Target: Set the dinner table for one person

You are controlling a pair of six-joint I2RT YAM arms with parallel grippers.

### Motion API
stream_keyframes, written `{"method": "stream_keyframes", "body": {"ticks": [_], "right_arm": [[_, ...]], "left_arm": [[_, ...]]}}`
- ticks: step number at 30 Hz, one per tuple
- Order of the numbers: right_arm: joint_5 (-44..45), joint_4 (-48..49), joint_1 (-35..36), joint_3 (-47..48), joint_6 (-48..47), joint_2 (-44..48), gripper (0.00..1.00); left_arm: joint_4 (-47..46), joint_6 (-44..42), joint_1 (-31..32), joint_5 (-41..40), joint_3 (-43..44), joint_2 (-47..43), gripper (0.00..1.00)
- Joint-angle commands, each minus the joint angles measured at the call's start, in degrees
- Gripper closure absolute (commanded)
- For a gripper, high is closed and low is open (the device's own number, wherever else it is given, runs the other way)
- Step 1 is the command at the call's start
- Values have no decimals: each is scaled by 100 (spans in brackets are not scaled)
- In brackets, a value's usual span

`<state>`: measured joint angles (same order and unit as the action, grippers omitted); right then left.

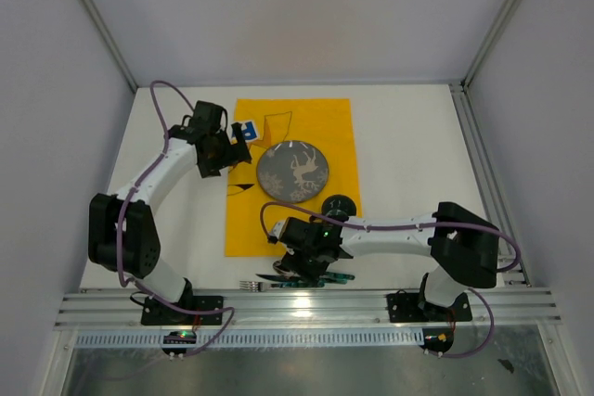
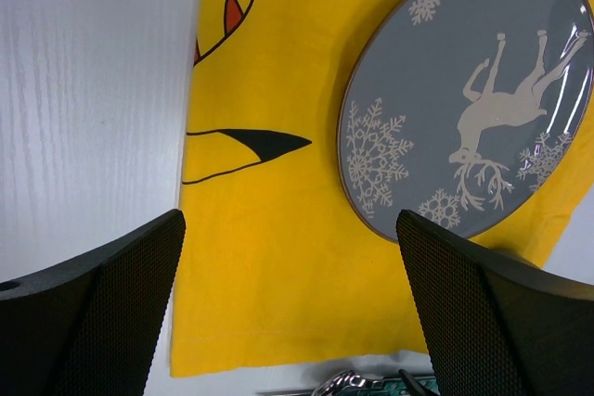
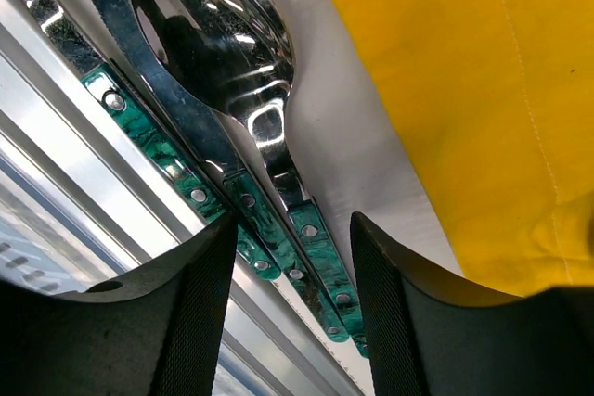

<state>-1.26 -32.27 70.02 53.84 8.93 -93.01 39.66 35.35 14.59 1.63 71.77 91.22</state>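
One plate, one cloth, three utensils

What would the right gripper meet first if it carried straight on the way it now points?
Most likely the spoon, at its green handle: the right gripper is open, with its jaws either side of that handle, which lies on the dinner table. How far off it is remains unclear.

One plate, cloth; perhaps three cutlery.

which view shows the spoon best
Right wrist view: the spoon close up, bowl and green handle sharp. Top external mostly hides it under the right arm; left wrist shows only a glint of cutlery.
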Motion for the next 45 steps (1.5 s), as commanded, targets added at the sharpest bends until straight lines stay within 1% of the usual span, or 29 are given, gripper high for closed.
{"method": "stream_keyframes", "body": {"ticks": [1,7,13,14,16,17,20,21,24,27,36,38,42,45], "right_arm": [[337,19,29,65,-58,-138,45],[406,-25,21,56,-23,-244,50],[424,-51,21,82,-5,-174,51],[425,-51,21,91,-5,-173,52],[389,-42,21,82,-5,-191,56],[372,-60,21,65,4,-200,60],[258,-43,21,21,12,-235,68],[231,-25,21,3,21,-218,73],[205,19,21,-76,21,-130,82],[222,19,21,-102,30,-42,85],[284,-51,21,-137,39,222,87],[336,-156,21,-15,48,318,90],[424,-253,21,187,30,678,90],[486,-323,21,337,4,784,91]], "left_arm": [[7,-64,-18,-75,13,-227,2],[33,-99,-18,-110,39,-254,2],[42,-73,-18,-110,39,-254,1],[33,-72,-18,-110,30,-263,2],[33,-72,-18,-110,30,-254,2],[33,-72,-18,-119,30,-263,2],[33,-81,-17,-110,39,-289,2],[33,-90,-18,-119,39,-289,2],[33,-81,-18,-110,48,-280,2],[24,-81,-18,-119,57,-263,2],[7,-2,-9,-22,267,-52,2],[-2,-2,-18,30,320,1,2],[-37,50,-18,83,338,80,1],[-64,86,-18,127,338,133,2]]}}
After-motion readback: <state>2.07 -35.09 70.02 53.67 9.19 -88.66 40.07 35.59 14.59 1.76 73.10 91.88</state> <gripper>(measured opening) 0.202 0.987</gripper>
